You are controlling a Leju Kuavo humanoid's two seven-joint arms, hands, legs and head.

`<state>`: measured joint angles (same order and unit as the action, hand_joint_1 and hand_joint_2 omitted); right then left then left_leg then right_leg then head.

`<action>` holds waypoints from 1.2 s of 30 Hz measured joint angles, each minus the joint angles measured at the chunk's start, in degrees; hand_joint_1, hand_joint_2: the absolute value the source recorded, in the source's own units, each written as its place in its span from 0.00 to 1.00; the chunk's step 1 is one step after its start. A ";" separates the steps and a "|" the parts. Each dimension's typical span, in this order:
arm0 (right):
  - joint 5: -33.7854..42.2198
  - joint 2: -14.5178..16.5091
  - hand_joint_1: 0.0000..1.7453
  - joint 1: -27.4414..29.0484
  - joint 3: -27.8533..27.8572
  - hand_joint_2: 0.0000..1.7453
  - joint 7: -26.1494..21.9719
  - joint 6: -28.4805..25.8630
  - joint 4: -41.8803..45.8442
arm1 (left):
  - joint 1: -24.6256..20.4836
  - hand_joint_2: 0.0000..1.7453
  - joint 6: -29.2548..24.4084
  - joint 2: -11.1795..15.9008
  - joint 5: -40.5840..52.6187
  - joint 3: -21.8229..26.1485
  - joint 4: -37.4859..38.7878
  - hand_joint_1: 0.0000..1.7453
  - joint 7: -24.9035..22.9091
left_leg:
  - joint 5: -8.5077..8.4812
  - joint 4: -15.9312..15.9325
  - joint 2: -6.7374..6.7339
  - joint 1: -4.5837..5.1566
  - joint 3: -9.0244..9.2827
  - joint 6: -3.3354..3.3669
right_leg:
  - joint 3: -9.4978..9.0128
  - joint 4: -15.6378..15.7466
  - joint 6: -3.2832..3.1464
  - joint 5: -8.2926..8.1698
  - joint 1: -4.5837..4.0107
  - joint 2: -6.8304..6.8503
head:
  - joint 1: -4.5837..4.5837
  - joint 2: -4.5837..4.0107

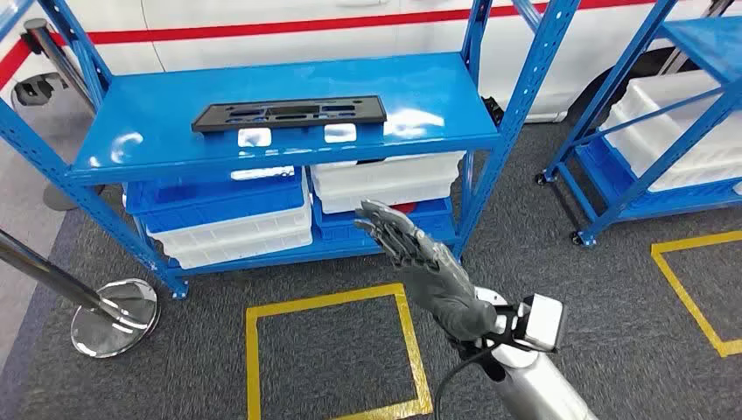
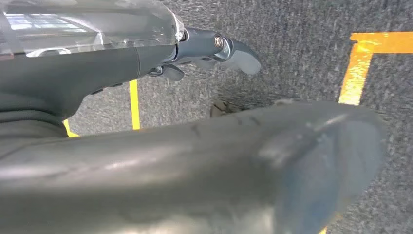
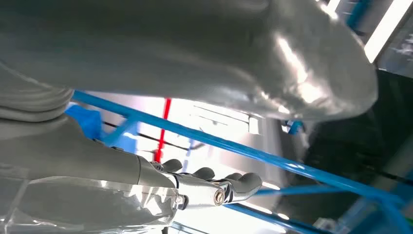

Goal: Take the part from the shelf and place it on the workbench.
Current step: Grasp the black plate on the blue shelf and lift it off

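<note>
- Part: a flat, black, slotted strip lies on the top deck of the blue shelf, toward the near side and a little left of the deck's middle.
- Its long axis runs left to right, roughly along the deck's front edge.
- Right hand is raised in front of the shelf with fingers stretched out and apart, holding nothing.
- From that hand the part lies up, farther away and to the left; the hand sits lower than the deck and nearer to the robot.
- Right wrist view shows the fingers extended toward blue shelf rails, with nothing between them.
- Left hand hangs low over grey carpet with yellow floor tape; its fingers look loosely extended and empty.
- Judging by position, the right hand is much the nearer of the two to the part.
- Reaching it would probably mean rising over the deck's front edge and moving left, meeting the strip across its short width.
- White and blue bins fill the lower tier.
</note>
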<state>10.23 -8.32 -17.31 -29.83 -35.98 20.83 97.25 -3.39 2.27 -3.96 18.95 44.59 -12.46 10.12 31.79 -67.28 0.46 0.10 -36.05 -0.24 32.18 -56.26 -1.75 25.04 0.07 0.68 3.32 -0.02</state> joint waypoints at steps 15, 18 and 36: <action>-0.25 -0.78 0.00 -0.84 -2.13 0.00 0.04 -0.47 -4.01 | 0.22 0.00 -0.01 -0.05 0.01 0.62 0.10 0.00 0.02 | -5.86 7.25 0.30 -1.64 1.25 1.03 | 2.04 -7.31 3.79 5.46 1.22 -0.07 | 0.00 -0.01; -0.24 -0.76 0.00 -0.83 -2.21 0.00 0.02 -0.48 -4.40 | 0.18 0.00 -0.02 -0.04 0.00 0.85 0.11 0.00 0.02 | -5.60 7.24 0.33 -1.12 1.41 1.54 | 8.05 -18.19 3.74 9.16 1.14 -0.10 | 0.00 0.00; -3.62 -2.63 0.00 4.11 -2.91 0.00 -1.79 1.30 -5.00 | 0.96 0.00 0.03 -0.41 -0.25 1.31 0.24 0.00 0.83 | -2.86 -2.60 -0.08 -1.10 -3.36 -1.65 | -1.53 -0.61 0.70 1.98 0.39 0.11 | 0.00 0.00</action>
<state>6.61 -10.94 -13.20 -32.74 -37.77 22.13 92.25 -2.43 2.30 -4.37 18.70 45.90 -12.22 10.95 28.92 -69.88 0.39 -1.00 -39.41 -1.89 30.66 -56.87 -1.04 27.02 0.46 0.79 3.32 -0.02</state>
